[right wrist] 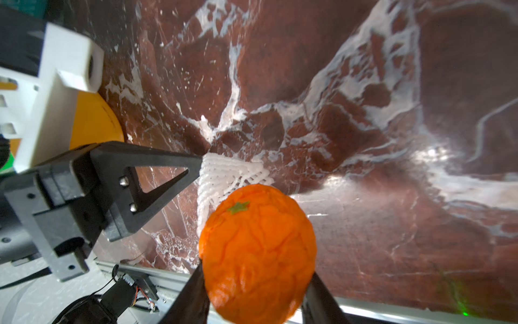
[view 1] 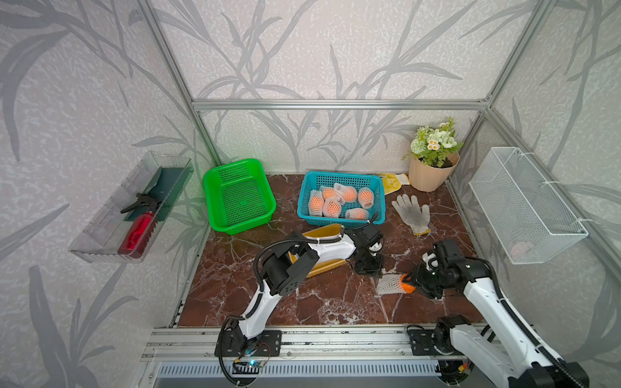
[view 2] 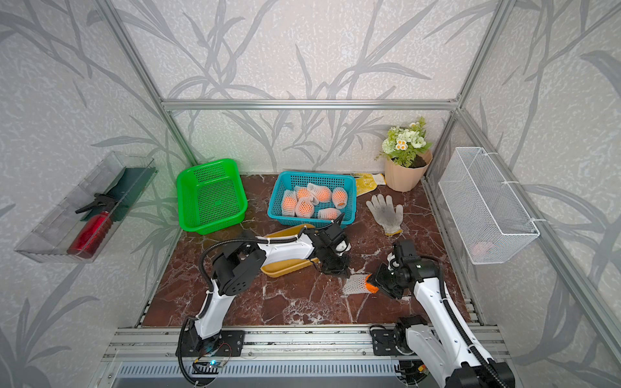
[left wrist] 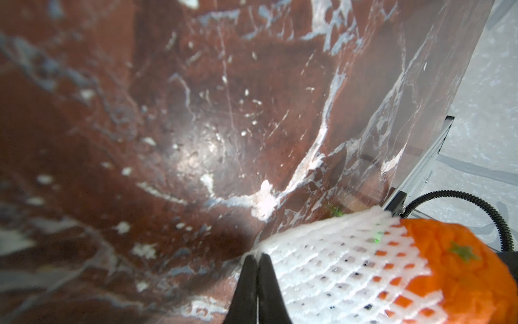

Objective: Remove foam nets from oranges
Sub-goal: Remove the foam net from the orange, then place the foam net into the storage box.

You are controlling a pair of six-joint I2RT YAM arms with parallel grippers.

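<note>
The red marble tabletop [view 1: 319, 302] carries a green basket [view 1: 239, 201], blue basket [view 1: 339, 180] (netted oranges [view 1: 331, 206] inside), yellow tray [view 1: 325, 232], glove [view 1: 411, 211] and flowerpot [view 1: 430, 176].

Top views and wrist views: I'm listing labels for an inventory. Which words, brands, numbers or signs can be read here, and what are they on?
No text can be read in any view.
Yellow packet behind the blue basket: a pale mark that may be print, too small and blurred to read.
Red spray bottle: no label shows.
</note>
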